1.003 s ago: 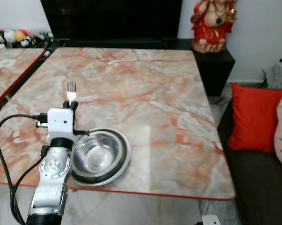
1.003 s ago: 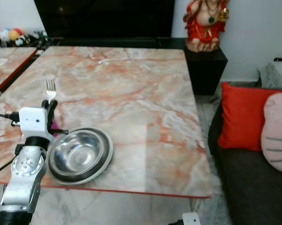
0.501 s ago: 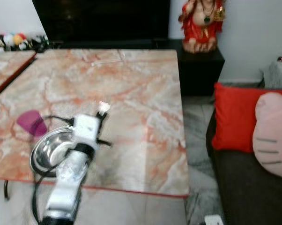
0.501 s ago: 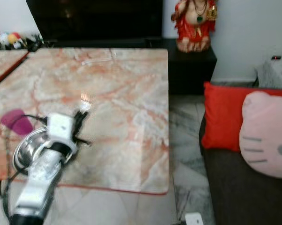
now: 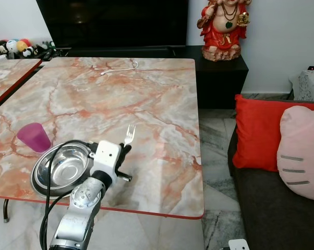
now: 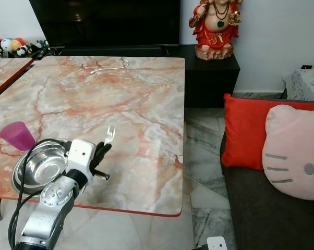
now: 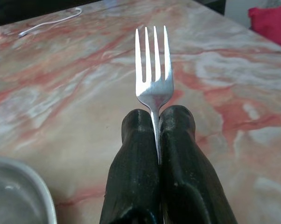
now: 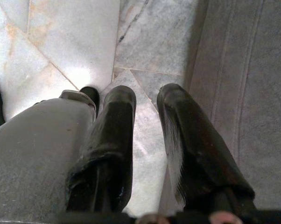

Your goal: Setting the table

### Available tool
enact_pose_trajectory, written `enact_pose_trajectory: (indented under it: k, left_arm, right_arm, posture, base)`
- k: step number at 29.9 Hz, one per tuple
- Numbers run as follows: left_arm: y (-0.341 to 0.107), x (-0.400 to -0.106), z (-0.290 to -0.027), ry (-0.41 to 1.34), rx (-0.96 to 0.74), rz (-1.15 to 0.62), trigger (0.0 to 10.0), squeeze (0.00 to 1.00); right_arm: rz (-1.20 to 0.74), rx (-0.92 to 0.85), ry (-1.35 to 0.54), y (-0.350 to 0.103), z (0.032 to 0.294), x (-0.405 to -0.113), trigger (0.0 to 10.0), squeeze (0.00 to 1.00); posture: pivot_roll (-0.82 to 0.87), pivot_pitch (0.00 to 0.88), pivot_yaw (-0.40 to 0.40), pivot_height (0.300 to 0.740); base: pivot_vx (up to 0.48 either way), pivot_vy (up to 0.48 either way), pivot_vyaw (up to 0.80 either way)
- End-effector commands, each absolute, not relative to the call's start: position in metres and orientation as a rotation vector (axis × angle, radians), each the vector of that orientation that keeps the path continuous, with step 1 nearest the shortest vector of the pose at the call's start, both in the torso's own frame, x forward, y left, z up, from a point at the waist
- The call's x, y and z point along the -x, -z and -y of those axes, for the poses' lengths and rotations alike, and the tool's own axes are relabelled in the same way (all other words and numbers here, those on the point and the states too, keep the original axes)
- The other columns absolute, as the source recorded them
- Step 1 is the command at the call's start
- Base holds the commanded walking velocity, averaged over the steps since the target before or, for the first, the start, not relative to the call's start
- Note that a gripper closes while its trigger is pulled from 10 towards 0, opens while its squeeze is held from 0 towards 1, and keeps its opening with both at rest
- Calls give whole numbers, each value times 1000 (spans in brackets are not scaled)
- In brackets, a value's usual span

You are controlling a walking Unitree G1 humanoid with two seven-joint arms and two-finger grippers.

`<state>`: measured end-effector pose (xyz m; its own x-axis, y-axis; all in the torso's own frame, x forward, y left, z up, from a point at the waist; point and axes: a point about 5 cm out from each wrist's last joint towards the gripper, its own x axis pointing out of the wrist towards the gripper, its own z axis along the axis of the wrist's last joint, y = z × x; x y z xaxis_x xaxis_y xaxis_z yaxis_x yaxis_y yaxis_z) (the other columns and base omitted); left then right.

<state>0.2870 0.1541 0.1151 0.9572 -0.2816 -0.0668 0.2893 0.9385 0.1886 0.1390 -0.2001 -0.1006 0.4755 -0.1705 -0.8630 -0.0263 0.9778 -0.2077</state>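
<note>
The left hand (image 5: 124,150) is clamped on a fork (image 5: 129,135), tines up, over the table (image 5: 162,120) at 3 o'clock of the steel bowl (image 5: 62,169). The right hand (image 8: 147,116) hangs slack above floor. A pink cup (image 5: 34,137) stands at the bowl's 11 o'clock.

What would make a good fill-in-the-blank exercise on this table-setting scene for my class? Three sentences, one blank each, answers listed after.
1. The left gripper is shut on a ____.
2. The metal bowl sits on the table beside a cup whose colour is ____.
3. On the far part of the table lies a white ____.

Missing words: fork; purple; cable
</note>
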Motion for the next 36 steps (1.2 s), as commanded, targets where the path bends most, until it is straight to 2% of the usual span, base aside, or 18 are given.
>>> enact_pose_trajectory:
  k: [1, 6, 19, 36]
  left_arm:
    - [-110, -288, -158, 266, -207, -76, 10000, 0]
    - [-107, -293, -162, 190, -181, -101, 10000, 0]
    - [-97, -300, -166, 131, -73, -173, 10000, 0]
    - [-89, -304, -176, 73, -108, -240, 10000, 0]
  right_arm:
    - [-1072, 195, 88, 101, 199, -140, 10000, 0]
    - [-1071, 199, 83, 100, 199, -140, 10000, 0]
    - [-1069, 206, 78, 100, 199, -141, 10000, 0]
    - [-1068, 208, 74, 100, 198, -141, 10000, 0]
  posture:
    - [-31, 28, 39, 740]
    - [-34, 31, 37, 740]
    - [-41, 27, 41, 740]
    - [-44, 20, 46, 740]
  base:
    - [0, 0, 0]
    - [0, 0, 0]
    - [0, 0, 0]
    - [0, 0, 0]
